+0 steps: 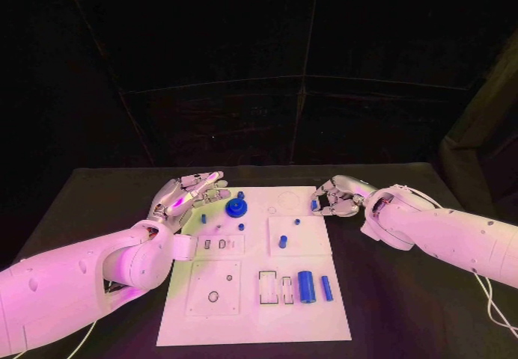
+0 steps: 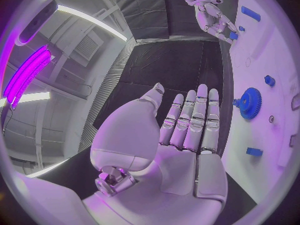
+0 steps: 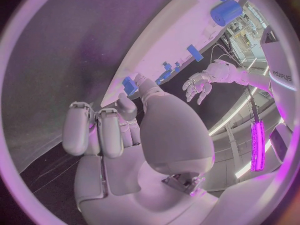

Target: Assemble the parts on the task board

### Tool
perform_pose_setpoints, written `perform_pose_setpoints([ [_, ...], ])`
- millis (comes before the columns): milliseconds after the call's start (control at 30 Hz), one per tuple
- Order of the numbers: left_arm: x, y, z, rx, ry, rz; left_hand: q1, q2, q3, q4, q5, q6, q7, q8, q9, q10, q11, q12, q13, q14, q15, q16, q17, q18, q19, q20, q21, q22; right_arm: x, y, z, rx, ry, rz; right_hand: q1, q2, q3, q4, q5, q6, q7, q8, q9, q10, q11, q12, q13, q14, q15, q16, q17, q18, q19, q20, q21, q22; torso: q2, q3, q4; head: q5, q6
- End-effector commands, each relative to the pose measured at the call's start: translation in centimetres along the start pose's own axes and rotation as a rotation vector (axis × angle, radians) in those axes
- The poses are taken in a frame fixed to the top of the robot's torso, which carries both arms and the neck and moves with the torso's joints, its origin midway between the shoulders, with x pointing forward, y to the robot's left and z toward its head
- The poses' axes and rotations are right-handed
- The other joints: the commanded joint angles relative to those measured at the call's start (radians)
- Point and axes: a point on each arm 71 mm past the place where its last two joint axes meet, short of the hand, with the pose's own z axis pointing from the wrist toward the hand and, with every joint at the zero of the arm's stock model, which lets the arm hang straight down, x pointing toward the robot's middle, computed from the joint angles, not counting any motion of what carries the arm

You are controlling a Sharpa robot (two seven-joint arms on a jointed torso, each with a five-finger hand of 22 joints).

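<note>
Part [image 1: 314,205] half-hidden in right hand [image 1: 337,197]

I'm working in what looks like a robotics lab or test cell, not a home or shop. A black table [image 1: 400,299] sits in front of me with black curtains [image 1: 270,82] hung on a frame behind it and on the far right, closing the bench off like a recording booth. The left wrist view shows an industrial ceiling with long strip lights [image 2: 87,19], a vent grille [image 2: 87,46] and a glowing purple tube [image 2: 25,74]. On the table lies a white task board [image 1: 313,314] with cut-out slots and small blue parts [image 1: 305,285], the sort of bench fixture used for assembly trials.
</note>
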Motion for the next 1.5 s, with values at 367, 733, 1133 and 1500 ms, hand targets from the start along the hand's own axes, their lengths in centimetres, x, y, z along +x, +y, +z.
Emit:
perform_pose_setpoints([
  [367, 0.08, -0.03, 0.05, 0.006, 0.013, -0.006, 0.003, 0.011, 0.001, -0.008, -0.003, -0.002, 0.046, -0.005, 0.0, 0.005, 0.002, -0.004, -0.001, 0.008, -0.002, -0.006, -0.001, 0.014, 0.005, 0.0, -0.005, -0.003, 0.11, 0.05, 0.2, -0.014, 0.007, -0.013, 0.016, 0.019, 0.008, -0.016, -0.009, 0.04, -0.007, 0.014, 0.005, 0.001, -0.007, 0.009, 0.01, 0.052, -0.007, -0.004, 0.004, 0.001, -0.004, -0.002, -0.005, 0.002, 0.001, 0.0008, -0.0003, -0.003, -0.002],
  [733, 0.03, 0.0, 0.04, 0.004, 0.013, -0.006, 0.003, 0.011, 0.001, -0.008, -0.003, -0.002, 0.046, -0.005, 0.0, 0.005, 0.002, -0.004, -0.001, 0.008, -0.002, -0.006, -0.001, 0.014, 0.005, 0.0, -0.005, -0.003, 0.27, 0.2, 0.34, -0.018, 0.004, -0.011, 0.015, 0.03, 0.014, -0.022, -0.025, 0.06, -0.01, 0.022, 0.006, 0.007, -0.01, 0.015, 0.016, 0.052, -0.009, -0.004, 0.006, 0.0, -0.002, -0.005, -0.004, 0.004, 0.0, 0.0006, 0.0005, -0.005, -0.005],
  [1133, -0.03, 0.03, 0.04, 0.0, 0.013, -0.005, 0.003, 0.011, 0.001, -0.008, -0.003, -0.002, 0.045, -0.005, 0.0, 0.005, 0.001, -0.004, -0.001, 0.009, -0.002, -0.006, -0.001, 0.014, 0.006, 0.0, -0.006, -0.003, 0.19, 0.25, 0.38, -0.019, -0.014, -0.011, 0.028, 0.063, 0.051, -0.043, -0.056, 0.136, -0.03, 0.058, 0.014, 0.021, -0.027, 0.031, 0.033, 0.054, -0.022, -0.001, 0.014, -0.001, 0.004, -0.014, 0.0, 0.014, 0.0, 0.0014, 0.0, -0.005, -0.005],
  [1500, -0.07, 0.05, 0.04, -0.002, 0.013, -0.006, 0.003, 0.011, 0.001, -0.008, -0.003, -0.002, 0.045, -0.005, 0.0, 0.005, 0.001, -0.004, -0.001, 0.009, -0.002, -0.006, -0.001, 0.014, 0.006, 0.0, -0.006, -0.003, -0.44, 0.55, 0.34, -0.028, -0.115, 0.01, 0.045, 0.115, 0.127, -0.078, -0.081, 0.217, -0.067, 0.102, 0.032, 0.053, -0.058, 0.061, 0.069, 0.059, -0.049, 0.01, 0.035, -0.007, 0.019, -0.04, 0.009, 0.04, 0.0, 0.0016, 0.0008, -0.005, -0.007],
])
